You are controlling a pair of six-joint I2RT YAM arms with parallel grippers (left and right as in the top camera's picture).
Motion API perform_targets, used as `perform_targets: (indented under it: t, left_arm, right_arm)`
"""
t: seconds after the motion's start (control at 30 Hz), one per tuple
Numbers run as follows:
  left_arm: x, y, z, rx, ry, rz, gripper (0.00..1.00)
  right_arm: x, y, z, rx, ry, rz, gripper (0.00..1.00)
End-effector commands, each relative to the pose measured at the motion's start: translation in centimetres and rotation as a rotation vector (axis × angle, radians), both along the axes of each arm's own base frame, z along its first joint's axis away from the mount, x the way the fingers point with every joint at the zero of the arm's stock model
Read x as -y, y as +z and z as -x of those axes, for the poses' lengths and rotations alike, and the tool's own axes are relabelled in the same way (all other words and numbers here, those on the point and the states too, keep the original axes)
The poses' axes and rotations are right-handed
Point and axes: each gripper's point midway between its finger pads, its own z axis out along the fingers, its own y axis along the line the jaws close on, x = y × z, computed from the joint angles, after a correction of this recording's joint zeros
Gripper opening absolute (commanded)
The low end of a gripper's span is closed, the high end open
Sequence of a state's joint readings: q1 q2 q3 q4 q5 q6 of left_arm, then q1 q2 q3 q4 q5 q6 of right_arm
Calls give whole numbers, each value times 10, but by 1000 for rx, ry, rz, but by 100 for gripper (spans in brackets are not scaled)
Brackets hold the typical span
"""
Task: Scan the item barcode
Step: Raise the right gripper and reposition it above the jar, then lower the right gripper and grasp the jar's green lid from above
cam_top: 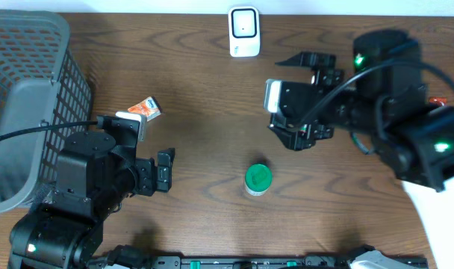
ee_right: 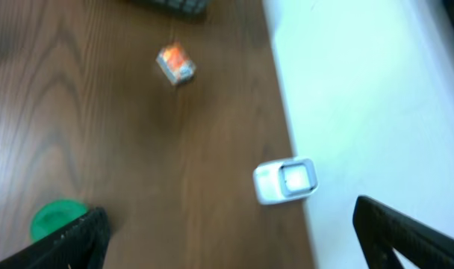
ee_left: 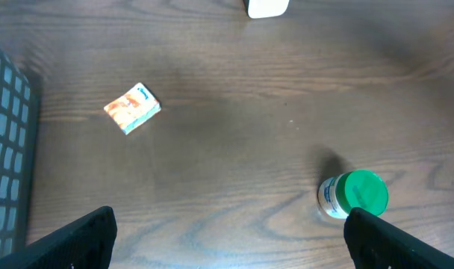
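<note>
Grippers are both standing wide and released, and neither is grasping anything. Everything is being placed against the white scanner (cam_top: 243,31), which is sitting at the table's (cam_top: 204,75) far edge in the overhead view.

The green-capped bottle (cam_top: 257,179) is standing upright well below the scanner in that view, almost straight down from it. The left gripper (cam_top: 164,170) is hovering further left of the scanner than the bottle is and level with the bottle, clear of it. On the left wrist camera the left gripper (ee_left: 231,224) is showing bare table between its fingers. The bottle (ee_left: 354,196) is sitting just above the frame-right fingertip rather than inside the gap.

The right gripper (cam_top: 279,97) is hanging between scanner and bottle, slightly right of the scanner. From its wrist camera the right gripper (ee_right: 227,224) is gaping over the table. The scanner (ee_right: 287,181) is lying ahead within the span of the fingers, and the bottle's cap (ee_right: 57,220) is peeking out beside the frame-left finger.

The small orange box (cam_top: 145,110) is lying flat, left of and below the scanner. The grey basket (cam_top: 25,112) is sitting furthest left of it.
</note>
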State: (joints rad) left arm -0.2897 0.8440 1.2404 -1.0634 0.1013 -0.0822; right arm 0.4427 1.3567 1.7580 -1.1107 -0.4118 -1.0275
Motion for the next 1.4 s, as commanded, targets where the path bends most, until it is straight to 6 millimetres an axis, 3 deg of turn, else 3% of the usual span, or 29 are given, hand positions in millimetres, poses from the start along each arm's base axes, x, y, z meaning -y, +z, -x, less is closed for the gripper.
perform_targets:
  t: [0.0,0.13,0.27,0.4,0.53,0.9,1.23,1.37]
  left_arm:
    - [-2,5,-1,16,11,0,98]
    - [-2,5,-1,16,11,0,98]
    - [-2,5,-1,15,11,-1,98]
    - [-2,5,-1,15,11,-1,98]
    - [-2,5,-1,16,11,0,98]
    - [-2,5,-1,15,11,-1,98]
    - [-2,5,-1,15,11,-1,98]
    - [-2,5,-1,15,11,-1,98]
  right_arm:
    - [0,-91,-12,-185,-74,54,99]
    - [2,-155,-6,-287,-85,107,99]
    - [3,-196,18,-371,-36,188,99]
    - [4,-212,65,-477,90,294,99]
    - [3,-224,89,-523,154,350,99]
    - [11,-269,78,-489,118,421,99]
    - [3,-306,71,-570,111,466,99]
    - [-2,-309,74,-590,94,463,94]
